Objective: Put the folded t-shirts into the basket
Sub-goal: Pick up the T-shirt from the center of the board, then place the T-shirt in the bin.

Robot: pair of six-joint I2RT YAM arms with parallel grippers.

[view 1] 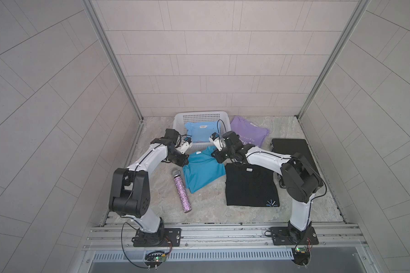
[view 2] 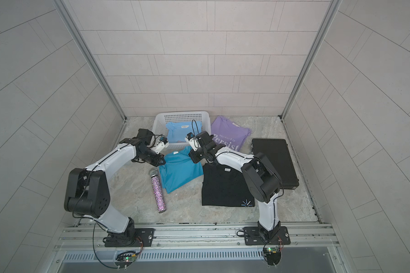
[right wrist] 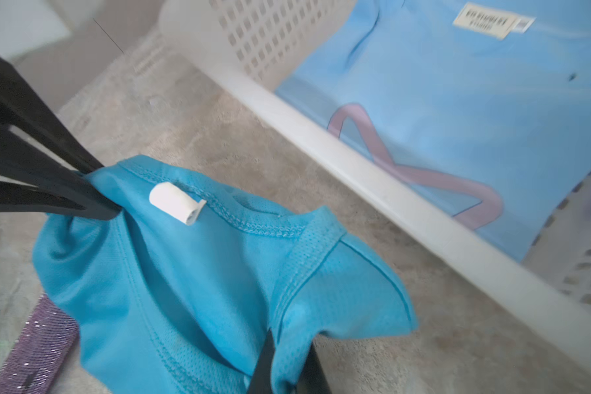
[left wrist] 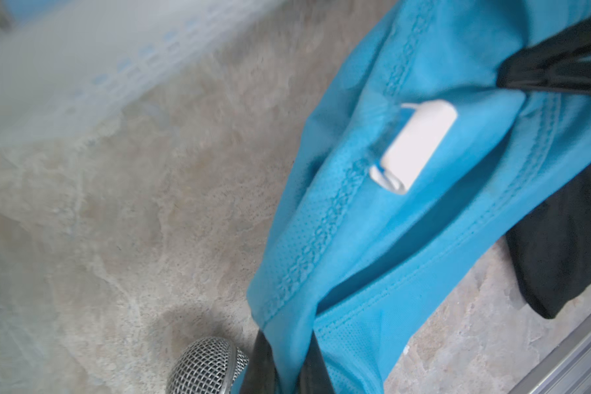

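Note:
The teal t-shirt [view 1: 204, 175] lies mid-table, just in front of the white basket [view 1: 199, 114]. My left gripper [left wrist: 287, 348] is shut on the left end of its collar edge. My right gripper [right wrist: 290, 348] is shut on the right end, and the fabric [right wrist: 185, 273] bunches up between them. The light blue t-shirt [view 1: 199, 133] with a pinkish squiggle [right wrist: 423, 170] lies inside the basket. The black t-shirt [view 1: 250, 186] lies flat to the right of the teal one. The lavender t-shirt [view 1: 246, 131] sits right of the basket.
A glittery purple microphone [view 1: 182, 191] lies left of the teal shirt, its mesh head [left wrist: 205, 368] close to my left gripper. A flat black hard case [view 1: 291, 149] sits at the right. The basket's near rim [right wrist: 355, 170] runs just beyond the collar.

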